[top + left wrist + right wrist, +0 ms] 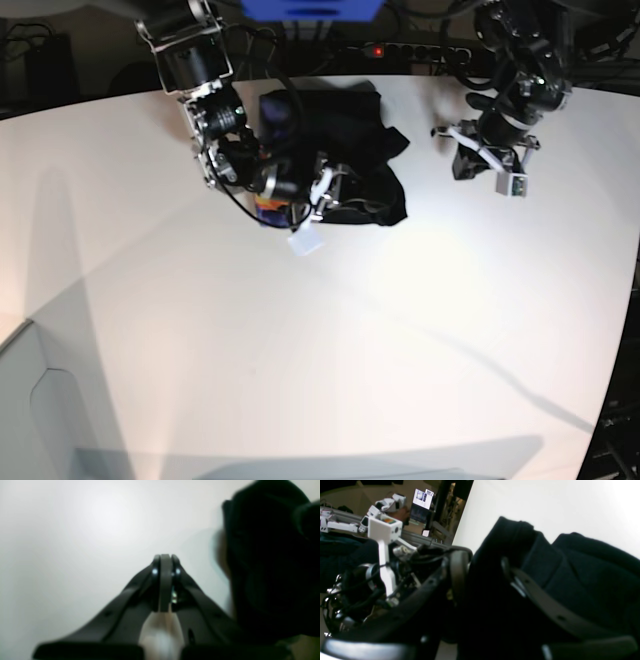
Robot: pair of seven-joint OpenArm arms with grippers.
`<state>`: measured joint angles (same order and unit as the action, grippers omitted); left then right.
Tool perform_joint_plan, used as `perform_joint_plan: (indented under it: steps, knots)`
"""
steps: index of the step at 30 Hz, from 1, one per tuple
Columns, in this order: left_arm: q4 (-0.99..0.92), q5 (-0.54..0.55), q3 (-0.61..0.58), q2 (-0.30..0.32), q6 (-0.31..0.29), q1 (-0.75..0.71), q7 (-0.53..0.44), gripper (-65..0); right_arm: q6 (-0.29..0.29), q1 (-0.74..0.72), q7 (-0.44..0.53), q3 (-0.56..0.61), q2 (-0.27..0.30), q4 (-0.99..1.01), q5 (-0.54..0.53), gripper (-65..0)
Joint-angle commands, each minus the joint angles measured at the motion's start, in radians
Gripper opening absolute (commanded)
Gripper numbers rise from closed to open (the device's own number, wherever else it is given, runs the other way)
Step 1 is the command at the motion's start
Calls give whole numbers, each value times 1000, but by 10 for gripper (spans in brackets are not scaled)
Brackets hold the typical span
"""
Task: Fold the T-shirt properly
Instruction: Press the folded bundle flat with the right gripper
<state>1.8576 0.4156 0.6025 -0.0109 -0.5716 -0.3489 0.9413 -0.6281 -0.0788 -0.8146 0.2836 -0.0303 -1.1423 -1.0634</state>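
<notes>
Near far edge of tabletop: shirt, bunched.
Right pincer: parted astride cloth, for folding.
Left pincer: closed, empty, aside.

Lighting: bright overhead, glare patch on white table; long arm shadows near side. Wrist views: soft, blurred. Base view: sharp, edges curved, dark far background.

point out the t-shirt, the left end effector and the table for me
T-shirt [350, 150]: base view, on the bunched black cloth.
left end effector [165, 561]: left wrist view, on the closed fingertips.
table [300, 360]: base view, on the bare white top in front of the shirt.
</notes>
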Motion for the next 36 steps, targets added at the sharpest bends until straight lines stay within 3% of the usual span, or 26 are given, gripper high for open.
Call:
perform_joint_plan:
  steps: [1,24,31,36]
  knots:
    - [14,16,3,6,-1,3,-18,-646,20,7,-27,-1,7,5,22,-445]
    - [10,19,138,2,-3,4,-18,-646,18,3,-48,21,-12,-6,19,-439]
    - [10,19,159,-4,-3,4,-18,-646,18,7,-47,27,-16,-126,19,-373]
    - [10,21,159,-4,-3,3,-18,-646,18,7,-47,24,-16,-187,19,-361]
